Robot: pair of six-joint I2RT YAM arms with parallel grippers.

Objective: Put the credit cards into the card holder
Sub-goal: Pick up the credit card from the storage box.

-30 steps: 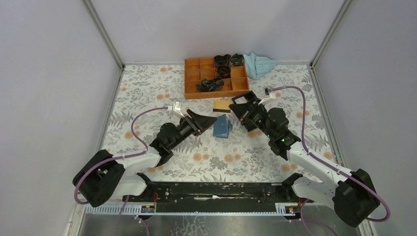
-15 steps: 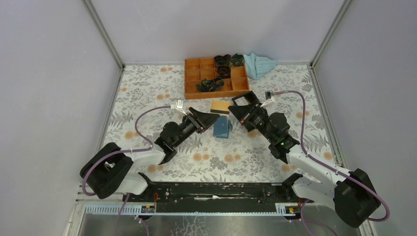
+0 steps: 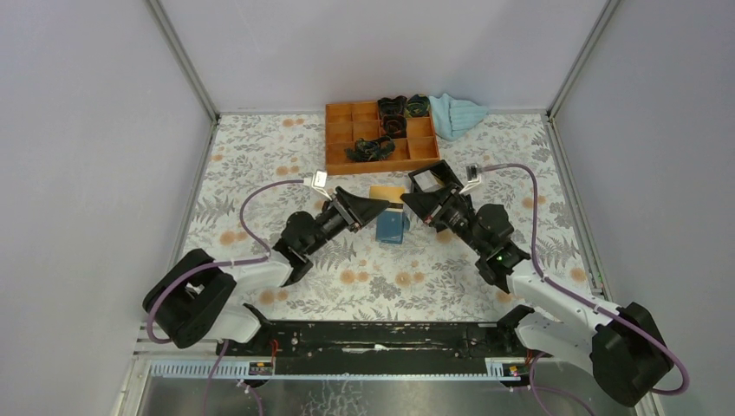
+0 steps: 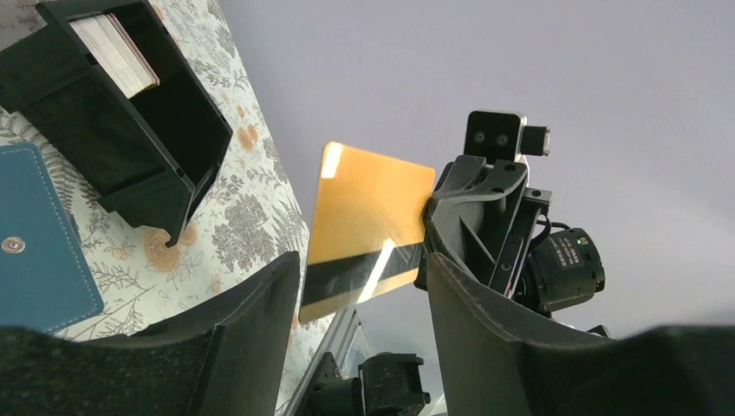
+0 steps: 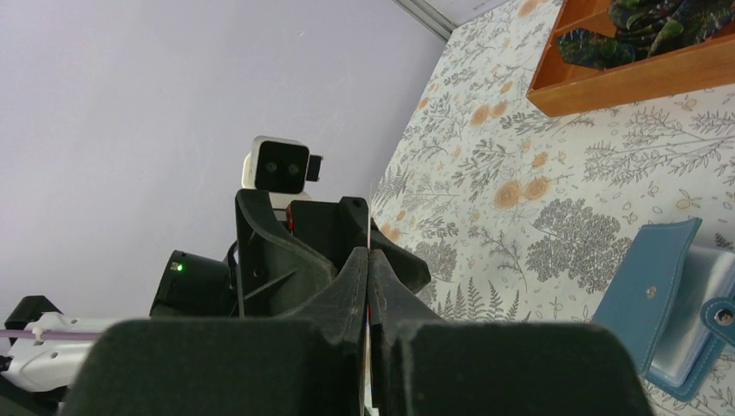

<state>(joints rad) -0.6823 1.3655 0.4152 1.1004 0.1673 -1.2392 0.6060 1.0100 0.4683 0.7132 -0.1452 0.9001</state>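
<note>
The right gripper pinched a thin tan-gold credit card aloft, the left gripper gaped empty; the dark teal folding card holder lay open, that card not yet inside

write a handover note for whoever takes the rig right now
Right end effector: shut on a gold card, held up in the air between the arms.
Left end effector: open, fingers on either side of that card, not gripping.
Holder: lying open on the table, between the arms.
Black box: on the table beyond the holder, with a stack of cards inside.
Done: one card is up off the table. No card is visibly in the holder.
Left: get this card into the holder, then probably the stack.
</note>
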